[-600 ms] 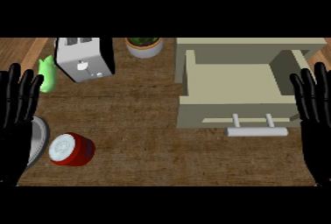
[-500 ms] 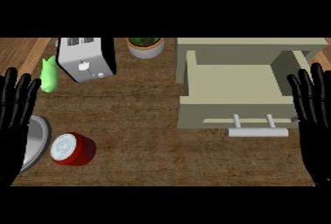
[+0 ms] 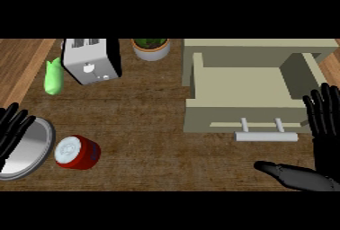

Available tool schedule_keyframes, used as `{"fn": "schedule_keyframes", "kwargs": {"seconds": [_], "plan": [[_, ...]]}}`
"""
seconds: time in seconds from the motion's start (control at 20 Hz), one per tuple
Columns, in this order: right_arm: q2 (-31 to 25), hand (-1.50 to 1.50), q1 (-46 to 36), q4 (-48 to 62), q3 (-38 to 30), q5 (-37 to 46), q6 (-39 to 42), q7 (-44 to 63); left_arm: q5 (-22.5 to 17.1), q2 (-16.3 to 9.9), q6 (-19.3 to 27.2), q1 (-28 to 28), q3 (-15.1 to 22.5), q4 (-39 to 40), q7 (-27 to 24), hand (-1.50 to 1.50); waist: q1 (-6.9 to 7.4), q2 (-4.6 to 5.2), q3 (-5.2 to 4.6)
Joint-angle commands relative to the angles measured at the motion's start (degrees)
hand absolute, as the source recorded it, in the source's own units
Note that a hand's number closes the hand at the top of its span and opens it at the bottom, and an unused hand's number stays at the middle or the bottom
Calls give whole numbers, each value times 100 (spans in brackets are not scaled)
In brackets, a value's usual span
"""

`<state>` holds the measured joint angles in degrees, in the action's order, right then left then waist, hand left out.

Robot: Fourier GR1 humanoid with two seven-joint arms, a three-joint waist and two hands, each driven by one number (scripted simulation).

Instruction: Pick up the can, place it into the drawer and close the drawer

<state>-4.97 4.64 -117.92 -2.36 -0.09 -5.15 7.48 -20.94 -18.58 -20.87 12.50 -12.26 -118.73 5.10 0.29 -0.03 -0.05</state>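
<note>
A dark brown wood-grained tabletop (image 3: 166, 130) fills the view. At its far left and far right corners, lighter wooden floor planks (image 3: 20, 63) show beyond its edges. Light falls evenly, with soft shadows.

Even, moderate light is cast from overhead. Soft shadow is seen inside the open beige drawer (image 3: 246, 85); faint sheen on the round metal plate (image 3: 33, 150).

The left hand (image 3: 13, 130) has sunk lower at the edge; the right hand's (image 3: 324, 134) thumb now juts out.
</note>
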Motion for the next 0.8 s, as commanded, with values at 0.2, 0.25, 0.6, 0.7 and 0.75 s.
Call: {"fn": "schedule_keyframes", "kwargs": {"seconds": [0.2, 0.25, 0.6, 0.7, 0.75], "plan": [[-186, -150, 937, -328, -651, -635, 405, -56, -1636, -738, -823, 795, -1355, -283, 630, -150, -10, -16, 8], [-200, -150, 739, -318, -633, -613, 395, 118, -1452, -463, -1221, 1118, -1332, -203, 259, -150, 9, -12, 5], [-320, -150, 1104, -738, -1245, -1191, 739, 174, -1889, -426, -1492, 1185, -1880, -314, 771, -150, -8, -10, 5], [-369, -150, 1607, -587, -1446, -1391, 1186, -317, -2660, -566, -1145, 1393, -2109, -768, 1270, -150, -12, -19, 9], [-94, -150, 2034, -720, -1196, -1285, 1322, -584, -2313, -308, -891, 1141, -1774, -630, 1288, -150, -60, -15, 9]]}}
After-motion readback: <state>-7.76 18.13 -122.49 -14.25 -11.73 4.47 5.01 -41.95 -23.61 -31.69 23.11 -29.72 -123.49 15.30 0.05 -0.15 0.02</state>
